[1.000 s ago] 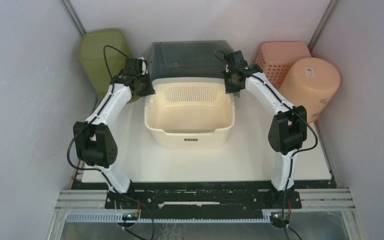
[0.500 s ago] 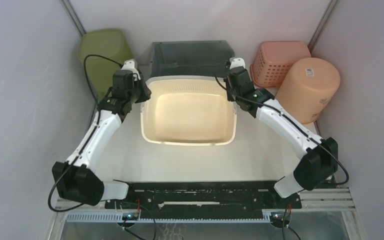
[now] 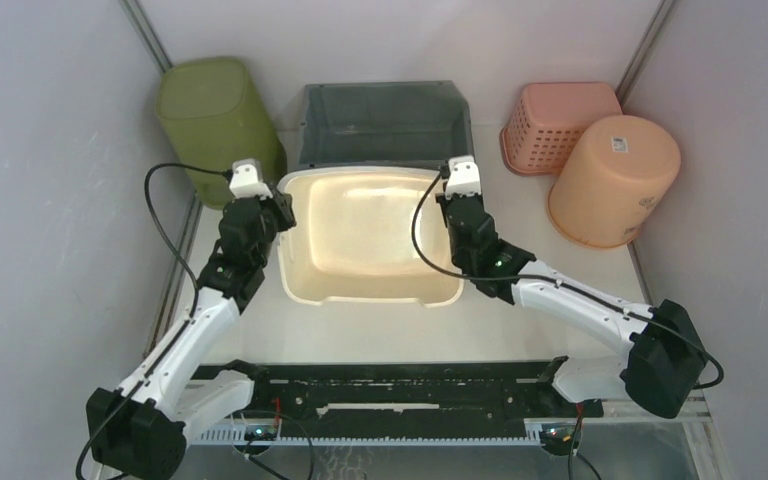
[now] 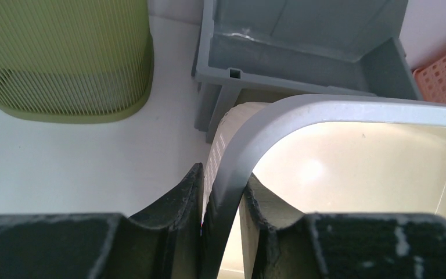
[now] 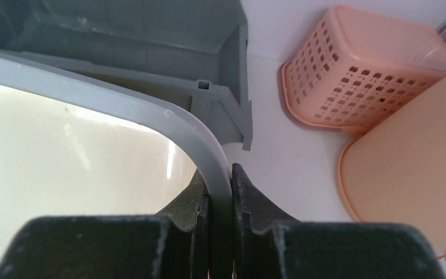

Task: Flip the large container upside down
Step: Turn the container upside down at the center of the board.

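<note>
The large container is a cream tub with a pale grey rim, held between both arms at mid-table with its opening facing up at the top camera. My left gripper is shut on the rim's far left corner. In the left wrist view the grey rim runs down between that gripper's dark fingers. My right gripper is shut on the far right corner. In the right wrist view the rim is pinched tightly in that gripper. The tub's underside is hidden.
A dark grey bin stands right behind the tub. A green ribbed basket sits at the back left. At the back right are a pink perforated basket and an upturned orange bucket. Walls close in on both sides.
Both arms have drawn back toward the near edge, carrying the tub with them. The tub has been lifted and tipped, with its inside still showing.
</note>
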Controlling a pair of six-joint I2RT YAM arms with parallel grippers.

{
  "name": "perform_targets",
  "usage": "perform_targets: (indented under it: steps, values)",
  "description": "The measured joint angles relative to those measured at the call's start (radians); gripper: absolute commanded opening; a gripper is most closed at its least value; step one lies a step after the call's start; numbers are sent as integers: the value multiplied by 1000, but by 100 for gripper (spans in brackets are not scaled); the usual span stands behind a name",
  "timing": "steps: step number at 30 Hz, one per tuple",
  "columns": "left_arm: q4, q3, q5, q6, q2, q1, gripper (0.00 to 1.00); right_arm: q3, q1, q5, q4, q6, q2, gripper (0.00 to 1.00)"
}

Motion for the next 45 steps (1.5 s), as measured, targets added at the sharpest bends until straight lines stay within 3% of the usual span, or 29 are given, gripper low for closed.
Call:
perform_targets:
  steps: [11, 15, 35, 45]
  values:
    - [219, -229, -78, 17, -193, -77, 32, -256, 139, 177, 444, -145, -94, 0]
    - [279, -262, -111, -16, -203, -97, 38, -286, 164, 214, 483, -144, -106, 0]
    - [488, -445, -218, -89, -329, -178, 38, -380, 281, 365, 659, -131, -103, 0]
    - [500, -500, -201, -143, -404, -193, 44, -433, 341, 422, 640, -42, -148, 15]
